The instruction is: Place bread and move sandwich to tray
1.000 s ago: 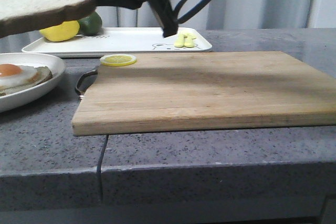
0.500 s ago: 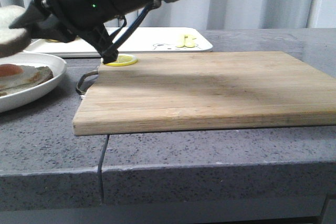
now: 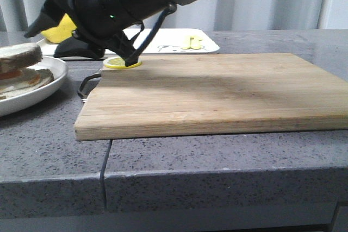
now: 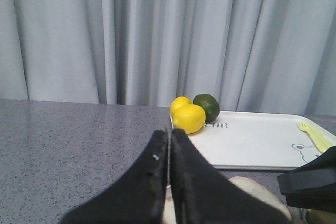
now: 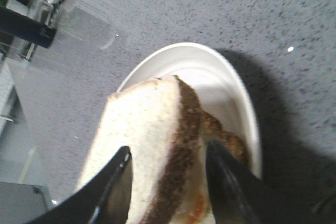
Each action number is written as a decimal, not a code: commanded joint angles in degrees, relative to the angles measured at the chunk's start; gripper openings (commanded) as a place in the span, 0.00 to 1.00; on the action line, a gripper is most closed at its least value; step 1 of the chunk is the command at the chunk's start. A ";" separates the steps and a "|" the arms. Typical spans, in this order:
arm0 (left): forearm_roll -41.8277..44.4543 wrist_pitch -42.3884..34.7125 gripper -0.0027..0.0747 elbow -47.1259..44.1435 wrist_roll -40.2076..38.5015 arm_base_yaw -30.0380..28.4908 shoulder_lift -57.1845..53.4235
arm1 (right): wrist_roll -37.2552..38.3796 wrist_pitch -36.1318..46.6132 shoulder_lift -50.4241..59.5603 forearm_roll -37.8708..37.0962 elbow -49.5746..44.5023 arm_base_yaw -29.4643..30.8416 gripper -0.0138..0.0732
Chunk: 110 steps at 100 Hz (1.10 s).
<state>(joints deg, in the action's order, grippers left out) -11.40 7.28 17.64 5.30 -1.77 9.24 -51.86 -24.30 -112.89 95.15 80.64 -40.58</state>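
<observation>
The bread (image 3: 19, 55) lies on top of the fried egg and lower slice in the round white plate (image 3: 32, 93) at the far left, forming the sandwich. My right gripper (image 3: 41, 45) reaches across from the right and is open, its fingers either side of the slice's near end. In the right wrist view the bread (image 5: 142, 129) lies between the spread fingers of the right gripper (image 5: 168, 148), over the plate (image 5: 236, 93). My left gripper (image 4: 169, 130) is shut and empty, above the plate's near side. The white tray (image 3: 163, 39) lies behind and also shows in the left wrist view (image 4: 252, 140).
A large wooden cutting board (image 3: 217, 91) fills the middle of the counter, with a lemon slice (image 3: 120, 63) at its far left corner. Two lemons (image 4: 189, 118) and an avocado (image 4: 207, 106) sit at the tray's left end, yellow tongs (image 3: 191, 41) at its right end.
My right arm carried the bread left and down onto the egg in the plate. Its jaws now stand open around the slice.
</observation>
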 commanded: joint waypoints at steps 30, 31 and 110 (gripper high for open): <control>1.16 11.85 0.05 12.90 -0.42 -4.74 13.99 | -10.90 -7.44 9.03 -7.14 2.10 1.52 0.28; 1.16 12.16 0.05 13.09 -0.42 -4.99 14.36 | -11.07 -7.71 9.13 -7.43 2.10 1.52 0.27; 1.04 41.00 0.45 35.44 -6.69 -7.48 52.22 | -15.01 -15.29 21.75 -13.95 2.10 1.47 0.08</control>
<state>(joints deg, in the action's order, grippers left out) -9.84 47.23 49.18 -0.54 -8.06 59.39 -65.93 -38.46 -94.94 79.36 80.64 -39.30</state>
